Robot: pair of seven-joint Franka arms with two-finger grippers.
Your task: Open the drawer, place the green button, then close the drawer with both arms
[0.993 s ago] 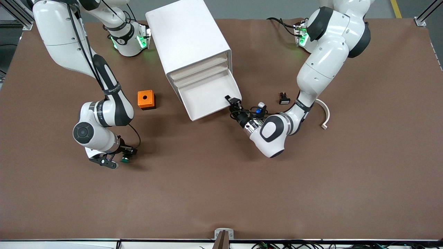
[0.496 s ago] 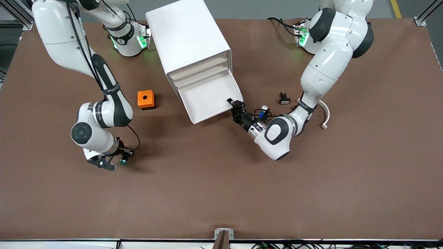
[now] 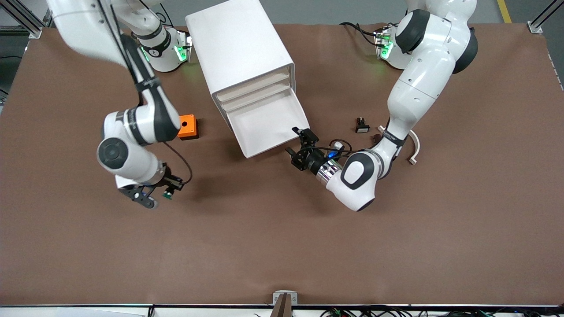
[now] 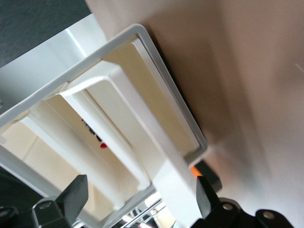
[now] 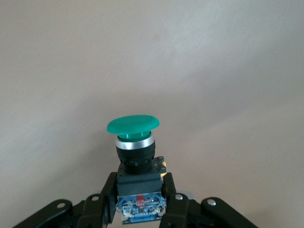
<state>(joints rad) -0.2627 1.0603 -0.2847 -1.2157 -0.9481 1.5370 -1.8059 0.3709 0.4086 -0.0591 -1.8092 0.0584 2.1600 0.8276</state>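
The cabinet point(image 3: 240, 48) has its lowest drawer point(image 3: 269, 127) pulled out, and the white tray shows nothing inside. My right gripper point(image 3: 152, 197) is shut on the button point(image 3: 167, 194) and holds it above the bare table, toward the right arm's end. In the right wrist view the green cap point(image 5: 133, 125) points away from the gripper point(image 5: 139, 186), whose fingers point(image 5: 110, 187) clamp the black-and-blue body. My left gripper point(image 3: 301, 148) is open, just off the drawer's front corner. In the left wrist view the gripper point(image 4: 140, 197) faces the drawer's front point(image 4: 142, 133), fingers spread.
An orange box point(image 3: 188, 126) sits beside the cabinet toward the right arm's end, partly covered by the right arm. A black switch with a white face point(image 3: 361, 126) and a curved beige piece point(image 3: 414, 147) lie toward the left arm's end.
My right gripper has risen off the table with the button and shifted toward the cabinet. My left gripper has drawn back from the drawer's front corner and opened.
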